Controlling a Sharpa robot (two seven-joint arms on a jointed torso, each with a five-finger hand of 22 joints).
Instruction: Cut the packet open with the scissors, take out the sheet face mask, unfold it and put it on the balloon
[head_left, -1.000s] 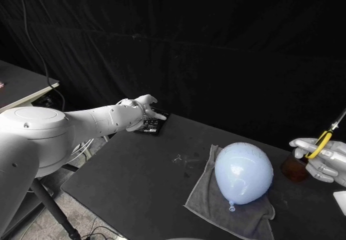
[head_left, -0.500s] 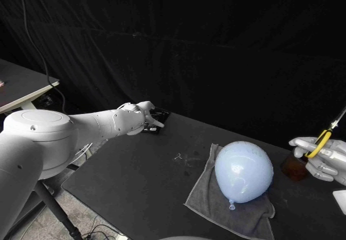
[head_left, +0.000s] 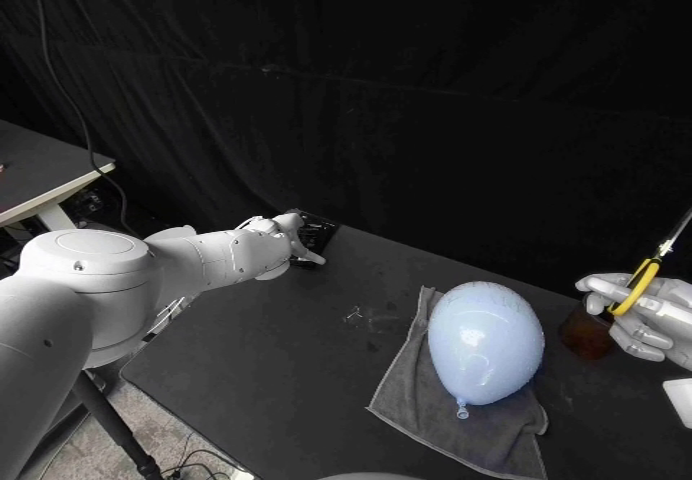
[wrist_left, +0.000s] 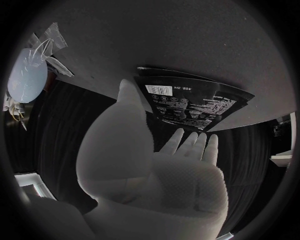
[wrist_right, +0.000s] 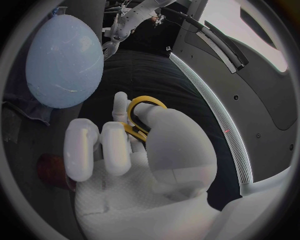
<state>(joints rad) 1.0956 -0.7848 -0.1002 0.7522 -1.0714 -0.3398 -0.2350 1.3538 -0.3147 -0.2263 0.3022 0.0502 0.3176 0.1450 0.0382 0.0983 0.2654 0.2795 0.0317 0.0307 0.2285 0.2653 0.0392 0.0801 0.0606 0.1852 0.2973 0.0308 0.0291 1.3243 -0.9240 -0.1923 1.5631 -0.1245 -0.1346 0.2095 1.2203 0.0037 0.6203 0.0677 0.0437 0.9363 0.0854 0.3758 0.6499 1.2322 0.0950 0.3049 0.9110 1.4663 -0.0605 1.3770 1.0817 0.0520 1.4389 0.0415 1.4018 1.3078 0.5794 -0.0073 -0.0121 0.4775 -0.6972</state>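
Packet (wrist_left: 194, 102), contents hidden, is beside the open left hand (head_left: 284, 236) well left of the balloon (head_left: 488, 343); scissors (head_left: 640, 281) are gripped in the right hand (head_left: 649, 320), just right of it.

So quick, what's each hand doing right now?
Left hand: at the black packet; it is open, not gripping.
Right hand: holding the yellow-handled scissors.
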